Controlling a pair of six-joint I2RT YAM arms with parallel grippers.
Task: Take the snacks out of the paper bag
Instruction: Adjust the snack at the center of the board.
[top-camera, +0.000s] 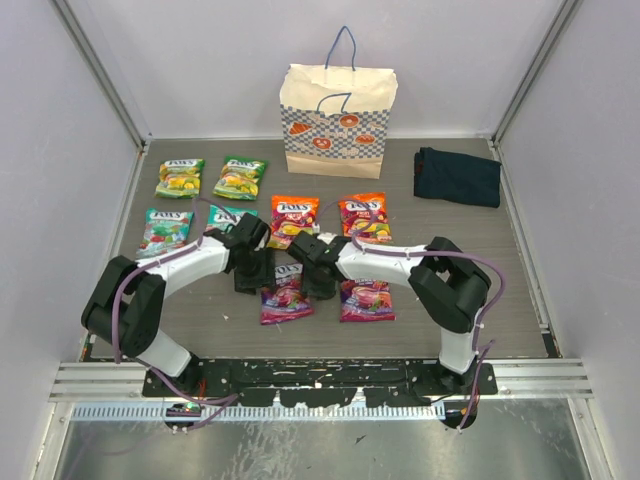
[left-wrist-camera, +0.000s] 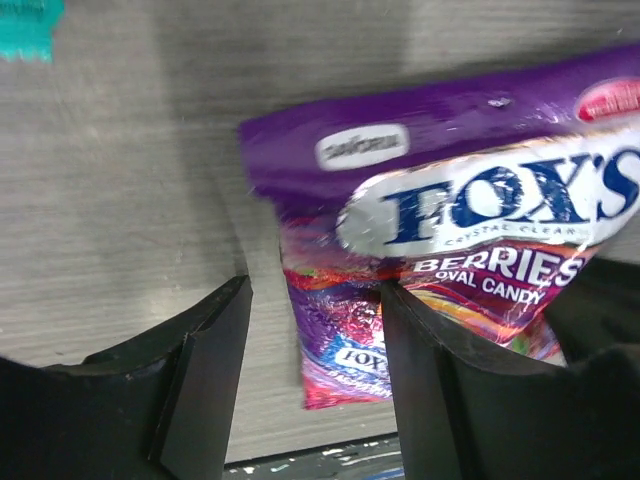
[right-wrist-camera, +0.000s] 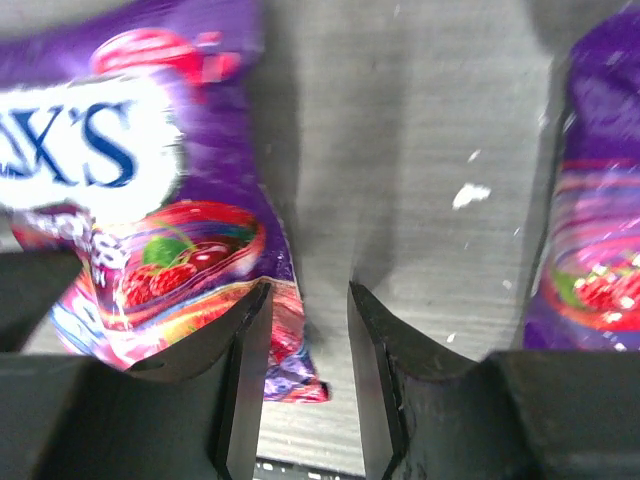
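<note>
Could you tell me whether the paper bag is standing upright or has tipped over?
Upright: the paper bag stands on its base at the far end, with its blue handle sticking up above the top edge.

You've got the left gripper (left-wrist-camera: 315, 290) low over the grey wood-grain table (left-wrist-camera: 120, 180), black fingers (left-wrist-camera: 215, 380) spread apart, the purple Fox's Berries packet (left-wrist-camera: 470, 130) lying flat with its lower left end in the gap, and the corner of a teal packet (left-wrist-camera: 25, 25) top left.
</note>
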